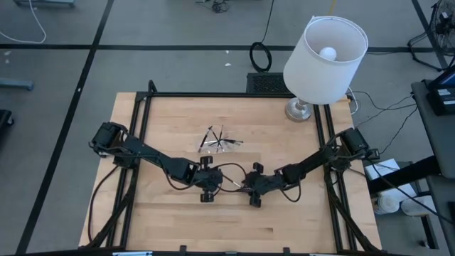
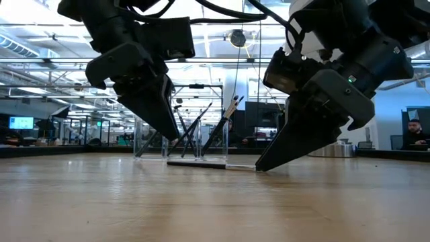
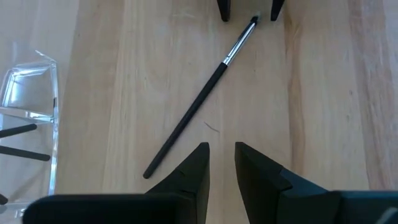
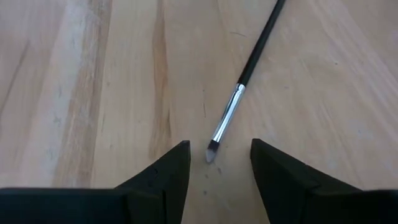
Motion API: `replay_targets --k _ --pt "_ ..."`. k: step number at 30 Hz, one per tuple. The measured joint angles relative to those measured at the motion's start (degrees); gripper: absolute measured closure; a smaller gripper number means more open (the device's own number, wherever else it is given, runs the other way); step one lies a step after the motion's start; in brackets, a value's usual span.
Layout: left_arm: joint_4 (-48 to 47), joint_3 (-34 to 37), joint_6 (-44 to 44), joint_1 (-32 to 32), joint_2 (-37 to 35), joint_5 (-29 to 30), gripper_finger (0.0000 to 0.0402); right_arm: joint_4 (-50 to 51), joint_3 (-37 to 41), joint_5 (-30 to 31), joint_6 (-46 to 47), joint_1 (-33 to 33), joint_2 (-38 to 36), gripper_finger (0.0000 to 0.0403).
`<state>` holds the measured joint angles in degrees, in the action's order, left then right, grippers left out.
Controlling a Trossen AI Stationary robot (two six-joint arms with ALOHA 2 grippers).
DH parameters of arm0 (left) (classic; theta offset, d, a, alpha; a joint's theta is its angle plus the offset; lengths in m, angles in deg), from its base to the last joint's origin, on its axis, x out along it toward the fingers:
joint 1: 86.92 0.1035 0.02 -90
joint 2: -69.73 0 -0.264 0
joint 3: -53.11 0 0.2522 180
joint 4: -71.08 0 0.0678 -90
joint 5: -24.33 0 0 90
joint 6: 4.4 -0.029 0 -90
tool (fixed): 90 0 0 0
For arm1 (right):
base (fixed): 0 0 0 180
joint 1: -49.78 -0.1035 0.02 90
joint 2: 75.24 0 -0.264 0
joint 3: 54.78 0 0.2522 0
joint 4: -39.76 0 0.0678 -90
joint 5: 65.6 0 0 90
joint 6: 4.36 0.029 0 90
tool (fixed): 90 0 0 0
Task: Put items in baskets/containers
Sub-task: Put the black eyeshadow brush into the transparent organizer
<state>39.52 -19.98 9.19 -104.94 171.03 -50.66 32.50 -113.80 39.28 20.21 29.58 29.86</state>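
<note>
- Right wrist view: the right gripper (image 4: 214,163) stands partly open at the frame's bottom, holding nothing, the brush (image 4: 239,93) tip just between its fingers.
- Left wrist view: the left gripper (image 3: 219,163) is partly parted and empty, beside the brush's handle end at lower centre.
- High view: the clear tray (image 1: 220,141), brushes inside, sits at upper centre of the table (image 1: 284,220), near both grippers.

Wooden table (image 1: 178,220), brush (image 3: 199,102), clear container (image 1: 219,144), lamp (image 1: 323,60)
</note>
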Motion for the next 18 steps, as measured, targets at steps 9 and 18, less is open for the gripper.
replay_targets --k 9,18 --pt "0.1 0.0 0.4 0.0 0.0 0.0 0.0316 2.2 0.0 0.1 -1.9 0.6 0.0 0.0252" --pt "0.1 0.0 0.4 0.0 0.0 0.1 0.0316 2.8 0.0 0.0 -3.2 1.6 0.0 0.0302"
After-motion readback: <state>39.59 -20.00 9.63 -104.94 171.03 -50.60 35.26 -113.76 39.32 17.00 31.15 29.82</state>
